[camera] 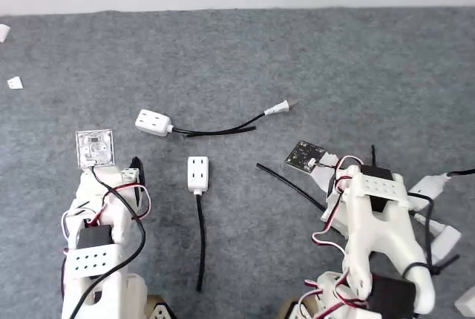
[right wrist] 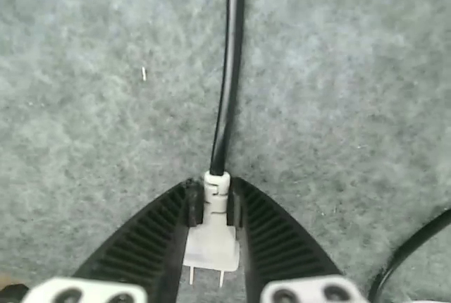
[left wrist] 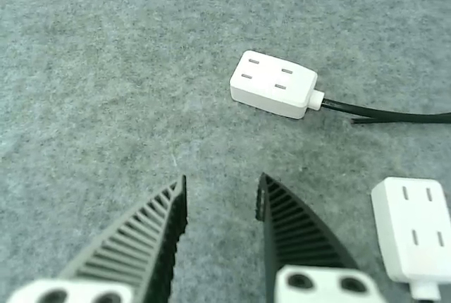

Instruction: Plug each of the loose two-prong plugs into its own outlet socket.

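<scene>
Two white outlet sockets lie on the grey carpet. One socket (camera: 154, 122) (left wrist: 275, 84) trails a black cord that ends in a loose white two-prong plug (camera: 280, 107). The other socket (camera: 197, 173) (left wrist: 412, 236) lies nearer the arms, its cord running toward the front edge. My left gripper (left wrist: 220, 190) (camera: 133, 174) is open over bare carpet, short of the first socket. My right gripper (right wrist: 211, 187) is shut on a second white plug (right wrist: 211, 239), prongs pointing back toward the wrist. Its black cord (right wrist: 227, 70) (camera: 289, 184) runs away across the carpet.
Both arms sit at the front of the carpet (camera: 245, 59), left (camera: 96, 252) and right (camera: 378, 237), each with a square circuit board (camera: 95, 148) (camera: 304, 156) near the wrist. Small white scraps (camera: 15, 82) lie at the far left. Loose wires hang around the right arm.
</scene>
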`<state>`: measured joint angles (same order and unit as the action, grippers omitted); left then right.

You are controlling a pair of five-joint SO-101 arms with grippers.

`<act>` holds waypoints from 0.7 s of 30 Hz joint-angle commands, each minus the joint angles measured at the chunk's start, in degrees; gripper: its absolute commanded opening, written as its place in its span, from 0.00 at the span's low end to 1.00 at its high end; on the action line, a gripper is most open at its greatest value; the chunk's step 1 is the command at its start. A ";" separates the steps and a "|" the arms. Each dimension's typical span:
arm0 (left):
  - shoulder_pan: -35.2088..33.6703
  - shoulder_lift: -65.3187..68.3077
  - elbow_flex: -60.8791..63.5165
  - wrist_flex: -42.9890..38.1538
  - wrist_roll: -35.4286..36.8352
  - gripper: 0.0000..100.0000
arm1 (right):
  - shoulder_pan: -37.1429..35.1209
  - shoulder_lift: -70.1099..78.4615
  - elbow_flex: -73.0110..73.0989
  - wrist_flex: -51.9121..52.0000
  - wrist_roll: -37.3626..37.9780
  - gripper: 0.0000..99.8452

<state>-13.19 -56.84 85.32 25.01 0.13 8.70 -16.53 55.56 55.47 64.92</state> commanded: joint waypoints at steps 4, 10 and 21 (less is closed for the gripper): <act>0.35 -0.79 -0.22 -1.14 -0.44 0.15 | -0.22 -1.36 0.35 -2.86 -0.44 0.00; 0.53 -0.79 -0.22 -1.05 -0.26 0.15 | -1.01 -2.15 -0.09 -2.42 -4.31 0.01; 3.78 -0.62 -2.07 5.36 -0.26 0.15 | -14.46 -22.55 -8.79 14.29 -30.42 0.01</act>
<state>-9.93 -56.84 85.32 30.11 0.13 -1.85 -30.42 52.31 65.05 42.33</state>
